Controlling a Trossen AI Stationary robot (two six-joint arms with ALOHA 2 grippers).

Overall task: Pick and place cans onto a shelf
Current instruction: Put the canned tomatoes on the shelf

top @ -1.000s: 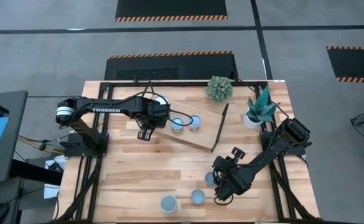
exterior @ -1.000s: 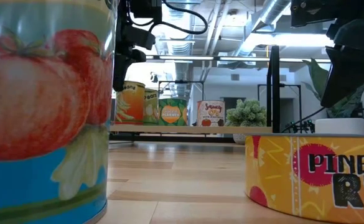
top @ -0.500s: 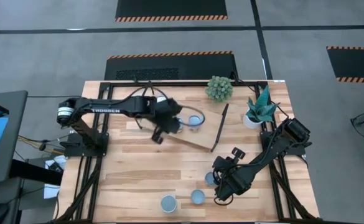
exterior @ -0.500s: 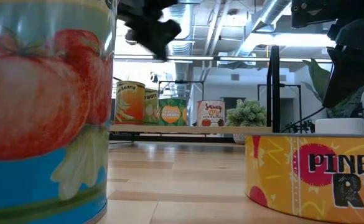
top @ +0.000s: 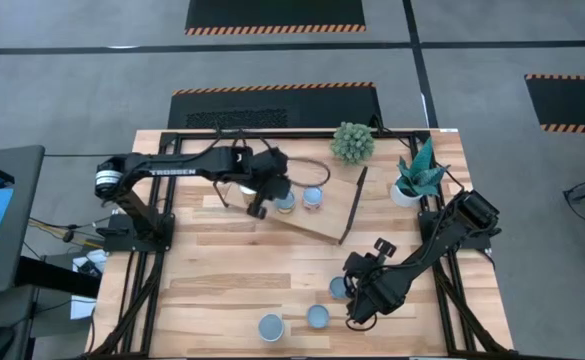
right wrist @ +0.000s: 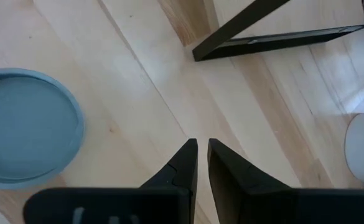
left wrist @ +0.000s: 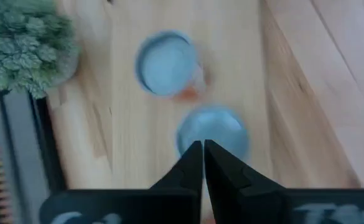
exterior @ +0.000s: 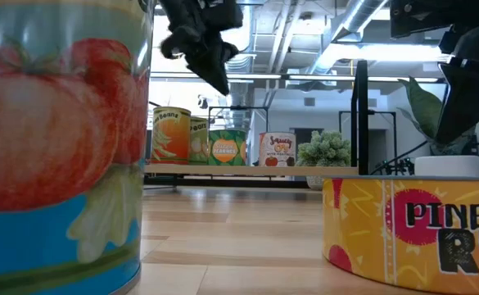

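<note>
While three cans [top: 315,317] wait on the counter [top: 222,280] nearer than the shelf [top: 317,218], my right gripper [top: 357,310] hovers beside them, jaws nearly closed, empty. My left gripper [top: 256,210] hangs above the shelf's cans, jaws shut, empty. They look rigid, slick; I'd grip the sides.

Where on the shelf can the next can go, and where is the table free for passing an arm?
The shelf is bare along its near edge, toward the black end frame. It is crowded at the two cans, with the shut left gripper beside them. The tabletop is free between the shelf and the near-edge cans; the right gripper crowds those.
</note>
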